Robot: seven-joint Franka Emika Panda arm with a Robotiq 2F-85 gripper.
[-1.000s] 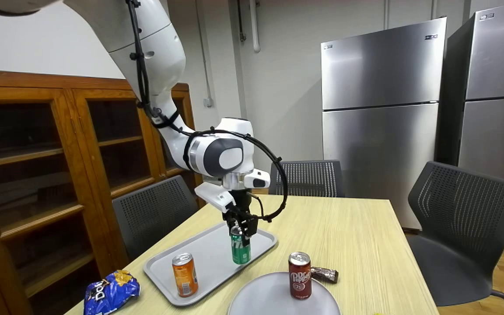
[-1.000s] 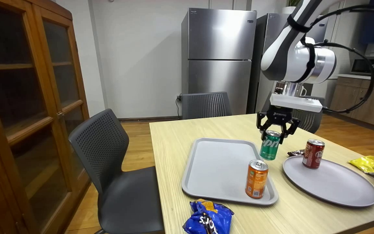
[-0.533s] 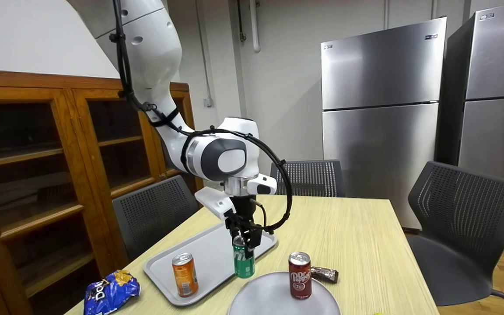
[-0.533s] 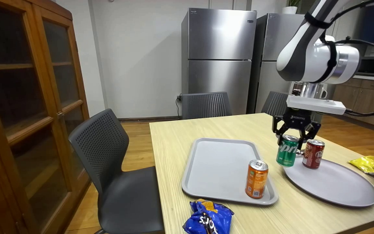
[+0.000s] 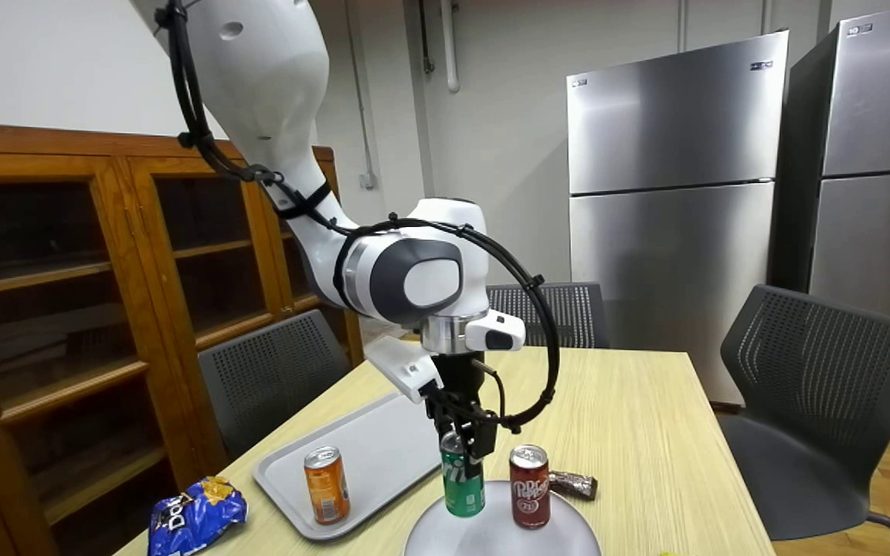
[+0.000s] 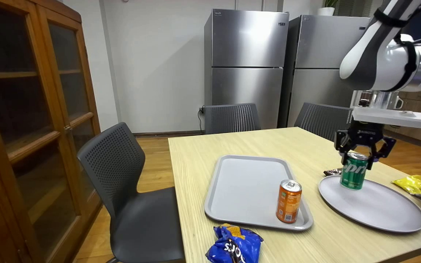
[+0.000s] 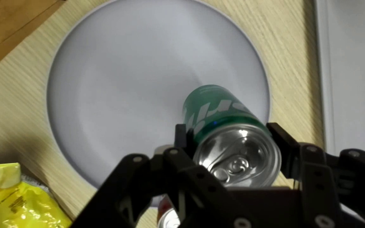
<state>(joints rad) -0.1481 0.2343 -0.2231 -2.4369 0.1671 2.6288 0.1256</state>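
My gripper [image 7: 230, 136] is shut on a green Sprite can [image 7: 217, 107], its fingers on both sides near the silver lid. In both exterior views the can [image 6: 354, 174] hangs upright from the gripper [image 6: 357, 160] over the round grey plate [image 6: 386, 210]. Whether its base touches the plate, I cannot tell. Close beside it on the plate stands a dark red Dr Pepper can [image 5: 530, 494]; the green can hides it in an exterior view. Only part of that red can [image 7: 169, 220] shows behind the fingers in the wrist view.
A grey tray [image 6: 247, 182] bearing an orange can [image 6: 289, 201] lies beside the plate. A blue snack bag [image 6: 236, 244] is at the near edge. Past the plate are a brown wrapper [image 5: 573, 484] and a yellow bag [image 6: 420, 185]. Chairs surround the table.
Carrying the green can, my gripper has moved from the tray's edge across to above the plate, alongside the red can. The other objects have stayed in place.
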